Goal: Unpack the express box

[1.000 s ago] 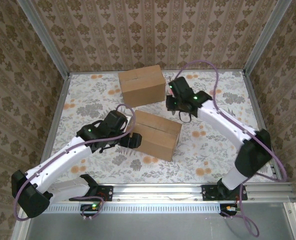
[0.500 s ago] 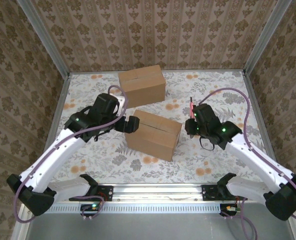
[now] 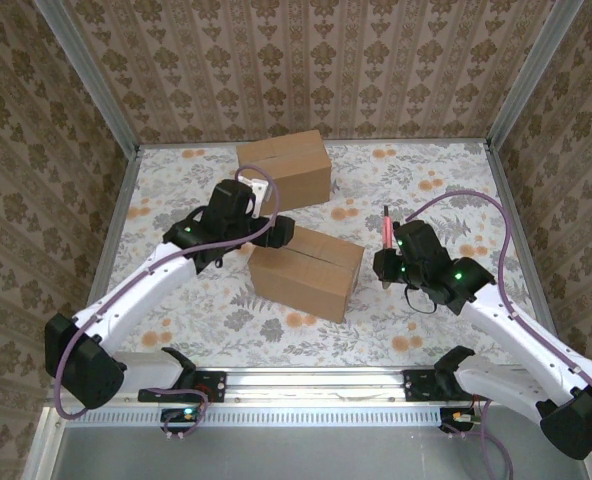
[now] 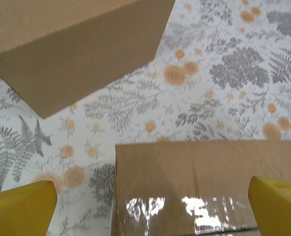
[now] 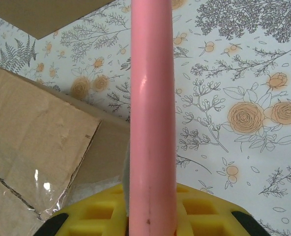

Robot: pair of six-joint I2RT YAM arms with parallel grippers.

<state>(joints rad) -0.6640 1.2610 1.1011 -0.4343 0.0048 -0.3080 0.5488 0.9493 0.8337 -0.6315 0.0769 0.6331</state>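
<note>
Looking at the top view from the bottom upward, we see the right gripper (image 3: pixel 387 262) right of centre, closed on a pink tool (image 3: pixel 387 226). The taped box (image 3: pixel 311 275) lies at the centre. The left gripper (image 3: pixel 279 232) stands wide open at its upper left edge. A second box (image 3: pixel 284 170) sits behind, at upper centre.

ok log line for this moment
left jaws: open over near box | right jaws: shut on pink tool | far box: closed
</note>
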